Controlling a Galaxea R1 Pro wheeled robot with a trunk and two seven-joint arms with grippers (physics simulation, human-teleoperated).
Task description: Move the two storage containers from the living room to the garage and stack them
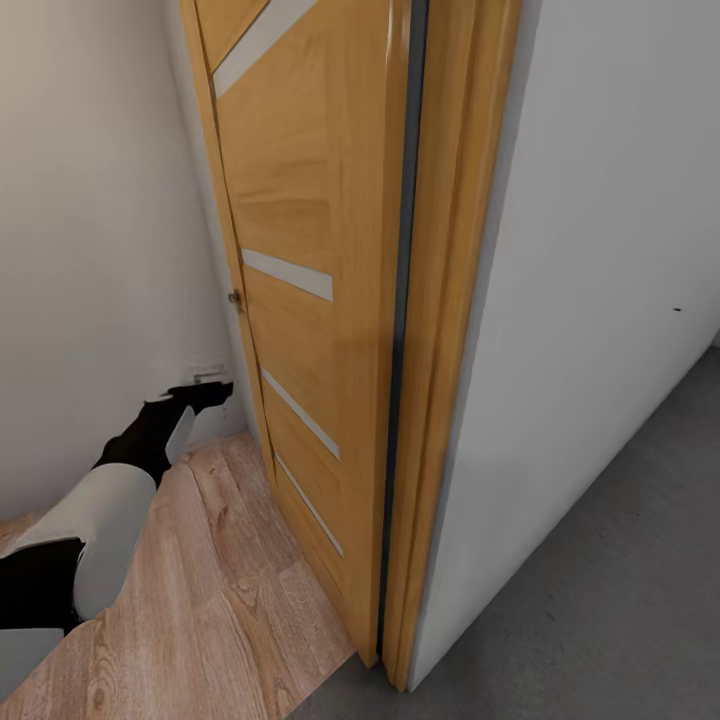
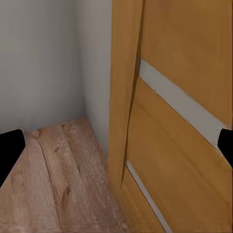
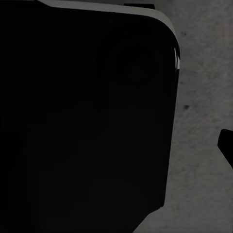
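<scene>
Wood planking (image 1: 200, 610), pale and knotty, at 7 o'clock in the head view, nearest the camera. Left arm (image 1: 95, 520) white and black, reaching from 8 o'clock toward the corner. Left gripper (image 1: 205, 393) black, just short of the white wall (image 1: 90, 250), low at 9 o'clock; in the left wrist view, dark fingertips (image 2: 9, 150) at opposite borders, spread wide with nothing between them. Small pale part of the gripper at its top; no readable writing on it. No brand, label or text legible anywhere.

Orange wooden door (image 1: 310, 250) swung open, edge-on from 6 to 12 o'clock, frosted horizontal strips (image 1: 288, 275) across its face, small handle (image 1: 235, 298) on its far edge. Narrow wedge of wood floor between door and wall, closing toward the corner; little room there. Door frame (image 1: 450, 330) just beside the door's near edge, then a white wall (image 1: 600, 300) running to 3 o'clock.

Grey concrete floor (image 1: 600, 600) of the garage at 4 to 5 o'clock, widening beyond the frame's foot. Right wrist view: dark robot body (image 3: 82, 121) over speckled concrete (image 3: 204, 87), one dark fingertip (image 3: 226, 145) at the border; right gripper's state impossible to tell. Storage containers nowhere in these views.
</scene>
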